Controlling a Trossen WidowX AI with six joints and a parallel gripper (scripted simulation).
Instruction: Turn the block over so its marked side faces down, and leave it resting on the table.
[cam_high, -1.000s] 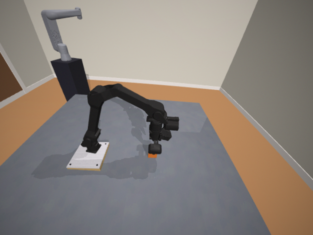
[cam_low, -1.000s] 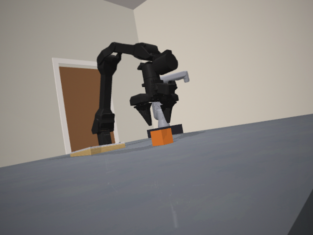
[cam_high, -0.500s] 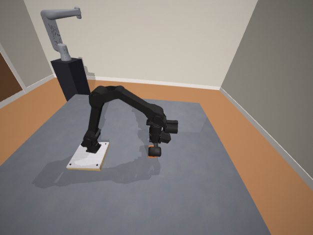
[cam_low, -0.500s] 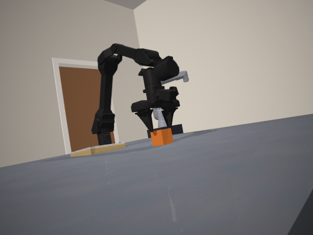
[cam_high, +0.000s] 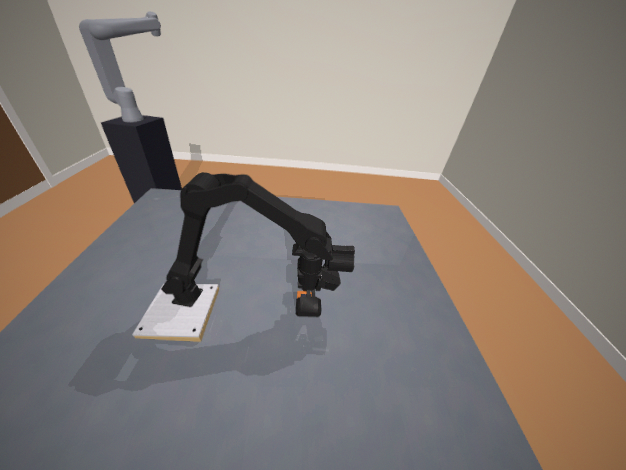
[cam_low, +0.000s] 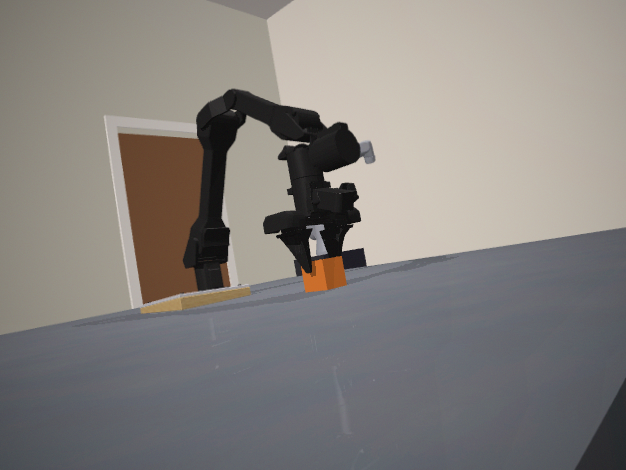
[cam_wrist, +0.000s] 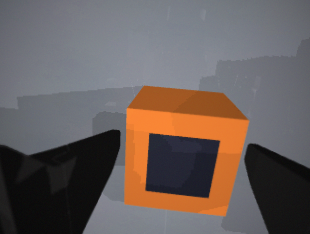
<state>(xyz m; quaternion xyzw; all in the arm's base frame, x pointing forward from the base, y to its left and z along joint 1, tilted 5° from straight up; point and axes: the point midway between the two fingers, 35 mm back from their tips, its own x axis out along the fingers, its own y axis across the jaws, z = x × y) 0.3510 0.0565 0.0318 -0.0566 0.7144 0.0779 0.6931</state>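
block mostly occluded in top view; pincer contact not resolvable

Top view: pincer (cam_high: 307, 303) and wrist housing cover nearly all of the block (cam_high: 301, 293), only a small orange sliver shows, dark marked face hidden. Exterior view: block (cam_low: 325, 274) marked top face not visible from this low angle; near finger overlaps its left upper corner, far finger tip hidden behind the block; can't tell if either touches it. Wrist view: both fingers cut off by the left, right and bottom edges; left one shows a small gap to the block (cam_wrist: 185, 155), right one looks about touching. Block underside against the counter (cam_low: 404, 354) hidden in every view.
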